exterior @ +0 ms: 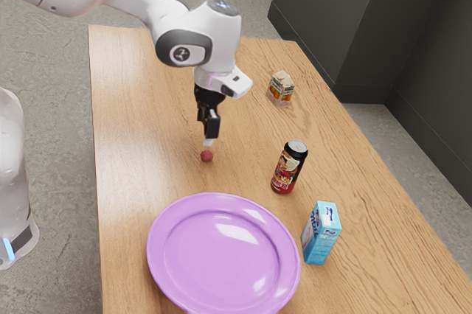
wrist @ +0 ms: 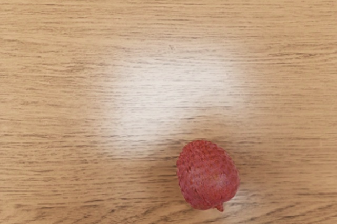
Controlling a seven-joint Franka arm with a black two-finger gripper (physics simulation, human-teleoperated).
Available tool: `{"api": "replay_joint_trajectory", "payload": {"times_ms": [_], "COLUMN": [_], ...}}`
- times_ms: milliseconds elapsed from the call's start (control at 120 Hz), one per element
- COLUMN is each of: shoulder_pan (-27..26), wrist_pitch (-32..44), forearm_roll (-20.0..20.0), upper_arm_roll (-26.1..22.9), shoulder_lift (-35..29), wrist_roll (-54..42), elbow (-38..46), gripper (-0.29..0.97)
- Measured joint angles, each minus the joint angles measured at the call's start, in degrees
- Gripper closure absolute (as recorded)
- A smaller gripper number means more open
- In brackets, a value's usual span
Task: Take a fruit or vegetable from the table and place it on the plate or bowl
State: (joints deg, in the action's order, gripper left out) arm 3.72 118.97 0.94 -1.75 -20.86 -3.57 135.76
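The lychee [exterior: 206,155] lies on the table [exterior: 133,107] beyond the plate [exterior: 171,214], left of the can [exterior: 289,166], almost round, its slightly longer axis flat and ending in a small stem nub, so lower your gripper [exterior: 211,137], hovering just above (spread or pressed together, I cannot tell), and close across the shorter width.

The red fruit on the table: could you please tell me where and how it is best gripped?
Grip the red fruit across its rounded middle, coming straight down from above: it is small, egg-shaped, lying alone on the table, with the hand just above it.
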Motion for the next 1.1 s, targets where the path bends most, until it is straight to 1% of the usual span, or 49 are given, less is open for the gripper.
{"api": "replay_joint_trajectory", "payload": {"times_ms": [592, 1100], "shoulder_pan": [-0.13, -0.22], "wrist_pitch": [4.99, 7.17], "forearm_roll": [-0.06, -0.18], "upper_arm_roll": [-1.24, -1.39], "shoulder_lift": [3.21, 3.83], "wrist_roll": [-0.73, -0.94], "elbow": [1.55, 2.79], "gripper": [0.0, 0.0]}}
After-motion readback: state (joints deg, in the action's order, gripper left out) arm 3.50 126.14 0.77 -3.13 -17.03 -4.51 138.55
